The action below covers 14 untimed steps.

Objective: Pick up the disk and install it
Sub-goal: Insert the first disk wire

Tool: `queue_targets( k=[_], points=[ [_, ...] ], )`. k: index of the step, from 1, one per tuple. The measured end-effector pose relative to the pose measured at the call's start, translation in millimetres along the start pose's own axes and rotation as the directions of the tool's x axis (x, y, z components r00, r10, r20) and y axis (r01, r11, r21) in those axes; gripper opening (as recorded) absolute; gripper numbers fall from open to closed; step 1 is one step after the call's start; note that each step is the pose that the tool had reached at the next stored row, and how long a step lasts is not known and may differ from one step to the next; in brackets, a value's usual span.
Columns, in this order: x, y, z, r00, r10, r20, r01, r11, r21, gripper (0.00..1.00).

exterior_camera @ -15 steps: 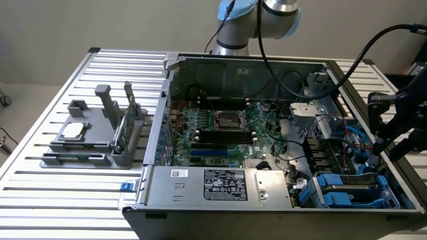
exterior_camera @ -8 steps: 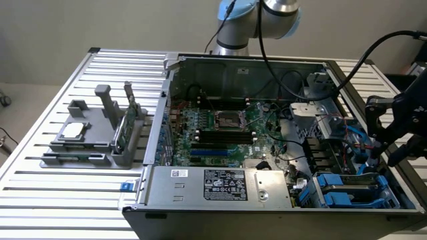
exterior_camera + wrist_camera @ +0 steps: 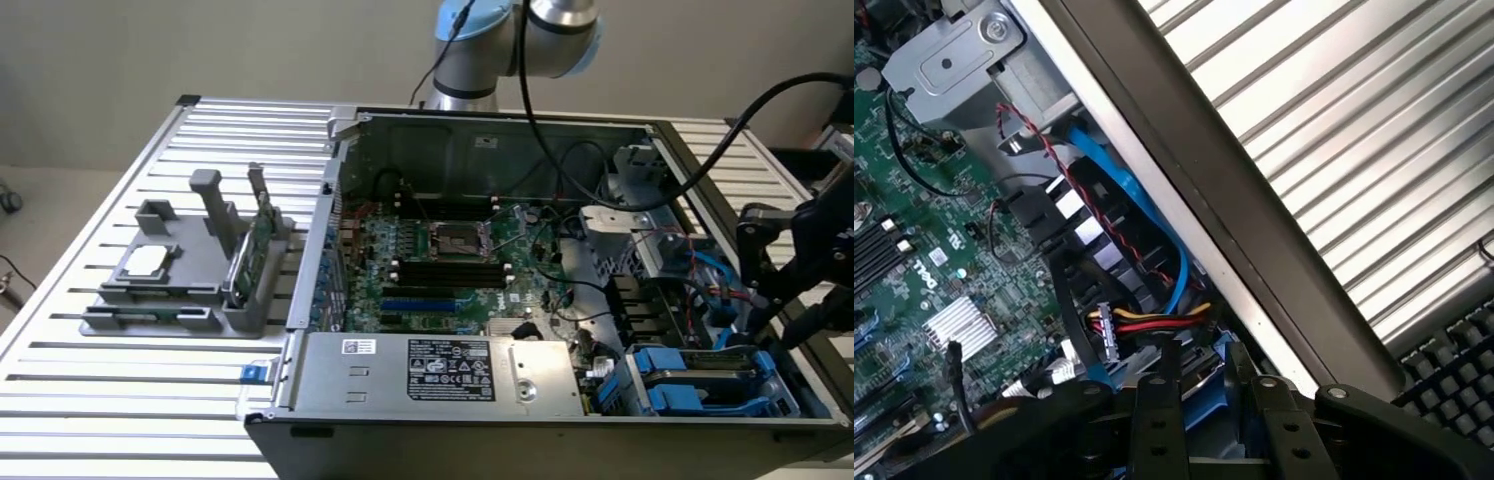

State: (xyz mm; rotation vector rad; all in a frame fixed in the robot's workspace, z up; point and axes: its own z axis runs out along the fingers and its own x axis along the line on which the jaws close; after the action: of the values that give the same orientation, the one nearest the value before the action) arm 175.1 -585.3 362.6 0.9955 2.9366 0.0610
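At the near corner of the computer case [image 3: 327, 230], on the exterior view's right, the disk [image 3: 723, 356] sat low in the drive bay, ringed by its blue carrier. Its long axis ran roughly along the case's near edge, with a thin pale edge showing along its far side (which way its label faced could not be told). The gripper [image 3: 767, 332] hung right over it, pointing down into the bay, and the black wrist stood above the case's wall on that side. The arm's base [image 3: 514, 45] rose at the far edge of the worktop [image 3: 107, 400], behind the case, and a black cable [image 3: 730, 135] arched across to the wrist. A grey stand [image 3: 174, 290] stood well apart, near the worktop's opposite edge.

In the wrist view, the gripper [image 3: 1212, 372] reached down just inside the case's wall with two black fingers [image 3: 1154, 400]. The disk [image 3: 1229, 352] filled the gap between them with blue frame and silver metal, but the jaws were open above the disk. Just beyond lay a bundle of red, yellow and black wires [image 3: 1154, 322], a blue cable [image 3: 1134, 215] and the green motherboard [image 3: 964, 260].
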Motion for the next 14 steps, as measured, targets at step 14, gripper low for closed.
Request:
queue_targets(
  k=[14],
  points=[
    [-2.6, -4.0, 5.1, 0.9927, 0.12, -0.0052, -0.12, 0.9927, 0.012, 0.31]
  ],
)
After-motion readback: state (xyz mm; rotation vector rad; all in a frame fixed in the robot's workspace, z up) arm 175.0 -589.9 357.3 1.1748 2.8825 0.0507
